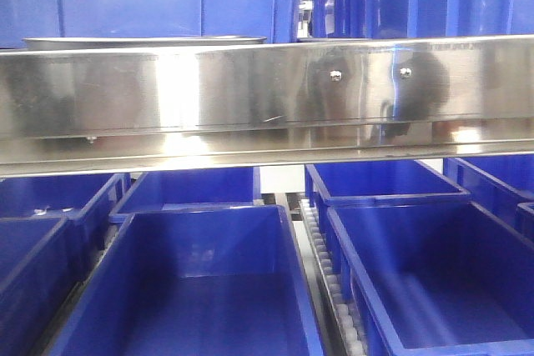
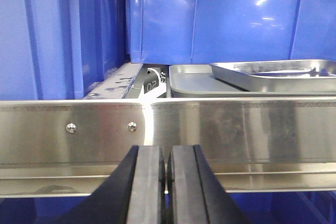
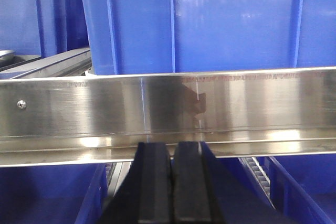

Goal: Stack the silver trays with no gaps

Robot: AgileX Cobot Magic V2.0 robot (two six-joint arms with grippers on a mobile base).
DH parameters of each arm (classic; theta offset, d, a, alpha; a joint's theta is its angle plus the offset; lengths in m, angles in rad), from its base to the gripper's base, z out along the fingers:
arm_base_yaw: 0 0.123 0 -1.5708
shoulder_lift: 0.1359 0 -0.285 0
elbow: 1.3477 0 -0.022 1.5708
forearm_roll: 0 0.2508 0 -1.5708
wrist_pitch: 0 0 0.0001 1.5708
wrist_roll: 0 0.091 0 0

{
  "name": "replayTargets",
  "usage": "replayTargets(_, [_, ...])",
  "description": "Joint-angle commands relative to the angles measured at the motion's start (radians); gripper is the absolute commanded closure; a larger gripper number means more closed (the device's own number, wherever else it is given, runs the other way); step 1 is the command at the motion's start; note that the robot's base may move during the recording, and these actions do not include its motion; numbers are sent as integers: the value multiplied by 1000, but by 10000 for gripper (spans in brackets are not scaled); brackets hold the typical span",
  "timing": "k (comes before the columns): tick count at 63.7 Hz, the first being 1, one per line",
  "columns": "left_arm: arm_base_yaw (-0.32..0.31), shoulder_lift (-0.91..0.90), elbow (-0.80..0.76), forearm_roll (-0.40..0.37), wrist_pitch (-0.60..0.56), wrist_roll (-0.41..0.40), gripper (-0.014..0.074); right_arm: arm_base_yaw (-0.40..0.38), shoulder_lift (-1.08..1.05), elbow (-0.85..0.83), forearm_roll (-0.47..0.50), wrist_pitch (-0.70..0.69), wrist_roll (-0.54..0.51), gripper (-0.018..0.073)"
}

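Observation:
In the left wrist view a shiny silver tray (image 2: 278, 74) lies tilted, its left end resting on a duller grey-looking tray (image 2: 191, 81) on the shelf behind the steel rail (image 2: 236, 129). The front view shows only a thin silver tray rim (image 1: 142, 40) above the rail. A sliver of a tray (image 3: 5, 55) shows at the far left of the right wrist view. My left gripper (image 2: 166, 153) is shut and empty, below and in front of the rail, left of the trays. My right gripper (image 3: 171, 148) is shut and empty, also just before the rail.
A long steel rail with screws (image 1: 267, 93) runs across the front of the shelf. Deep blue crates (image 2: 220, 19) stand behind the trays, and one (image 3: 210, 22) stands right behind the rail. Open blue crates (image 1: 200, 281) sit on a roller track (image 1: 329, 277) below.

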Motion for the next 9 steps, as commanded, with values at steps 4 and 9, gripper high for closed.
replayTargets(4, [-6,-4,-3,3,-18,-5,584,0,-8,1,-8,-10,-7,637])
replayTargets(9, [-6,-4,-3,3,-18,-5,584,0,-8,1,-8,-10,-7,637])
